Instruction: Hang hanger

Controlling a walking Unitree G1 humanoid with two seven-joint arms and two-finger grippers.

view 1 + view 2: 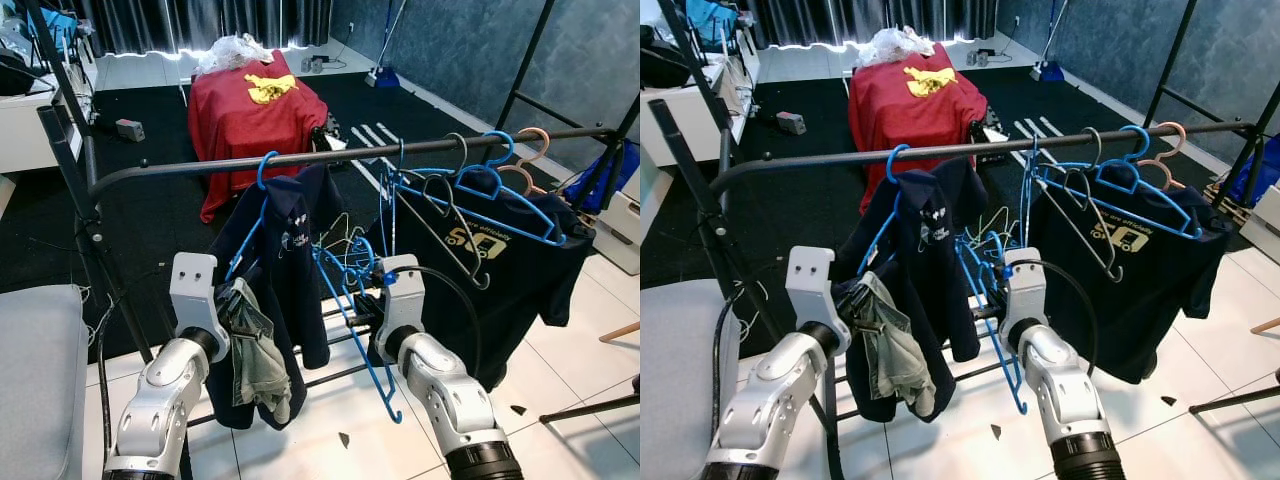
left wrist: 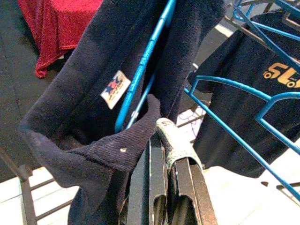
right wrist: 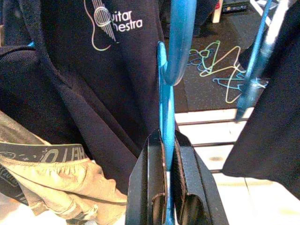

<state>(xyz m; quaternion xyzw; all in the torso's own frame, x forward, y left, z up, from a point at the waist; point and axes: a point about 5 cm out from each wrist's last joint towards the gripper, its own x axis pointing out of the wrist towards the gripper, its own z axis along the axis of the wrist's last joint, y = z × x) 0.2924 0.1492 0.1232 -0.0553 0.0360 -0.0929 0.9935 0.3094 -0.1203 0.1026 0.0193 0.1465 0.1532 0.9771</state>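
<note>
A black rail (image 1: pixel 330 155) crosses in front of me. On it a blue hanger hook (image 1: pixel 265 165) carries a navy shirt (image 1: pixel 290 250). My right gripper (image 3: pixel 165 140) is shut on the thin bar of a loose blue hanger (image 1: pixel 352 305), held below the rail, between the navy shirt and a black shirt (image 1: pixel 510 265). One end (image 1: pixel 393 412) of it points at the floor. My left gripper (image 2: pixel 163 152) is shut on a grey-green garment (image 1: pixel 255 350) that hangs against the navy shirt's lower left; a fold of navy cloth (image 2: pixel 126 145) lies against its fingers.
Several hangers (image 1: pixel 500 165) crowd the rail's right part, one carrying the black shirt. Behind stands a red-draped table (image 1: pixel 250 115). A grey seat (image 1: pixel 35 370) is at my left. Spare hangers (image 3: pixel 220 61) lie on the dark carpet. The rack's lower bars (image 1: pixel 335 378) run below.
</note>
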